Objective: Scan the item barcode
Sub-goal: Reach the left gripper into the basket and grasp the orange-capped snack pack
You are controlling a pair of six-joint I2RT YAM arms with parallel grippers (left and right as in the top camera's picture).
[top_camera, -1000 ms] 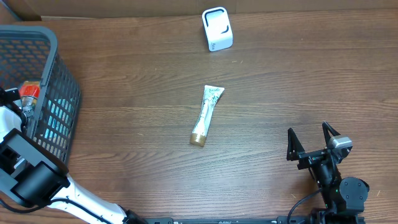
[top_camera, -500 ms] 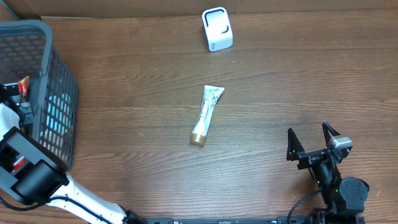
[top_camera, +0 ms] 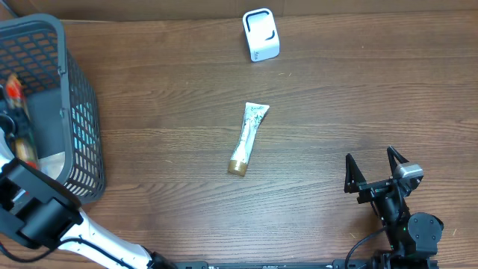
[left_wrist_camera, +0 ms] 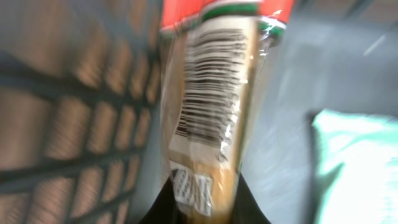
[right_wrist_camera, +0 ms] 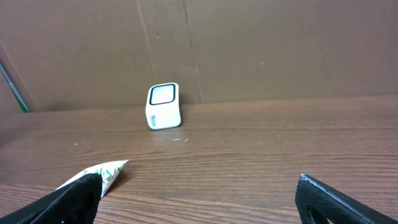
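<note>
The left end effector (left_wrist_camera: 204, 208) is inside the grey basket (top_camera: 75, 112) at far left. It is clamped narrow on a red-topped packet (left_wrist_camera: 211, 106), whose barcode faces the wrist camera.

Judgement: the grasp appears made. Lifting out, carrying and presenting to the scanner remain.

A tube (top_camera: 248, 138) lies untouched at the centre of the surface (top_camera: 149, 187). The white scanner (top_camera: 261, 34) stands at the far edge, well apart from the basket.

At near right, the right end effector (top_camera: 370, 155) stands wide open, empty and touching nothing.
</note>
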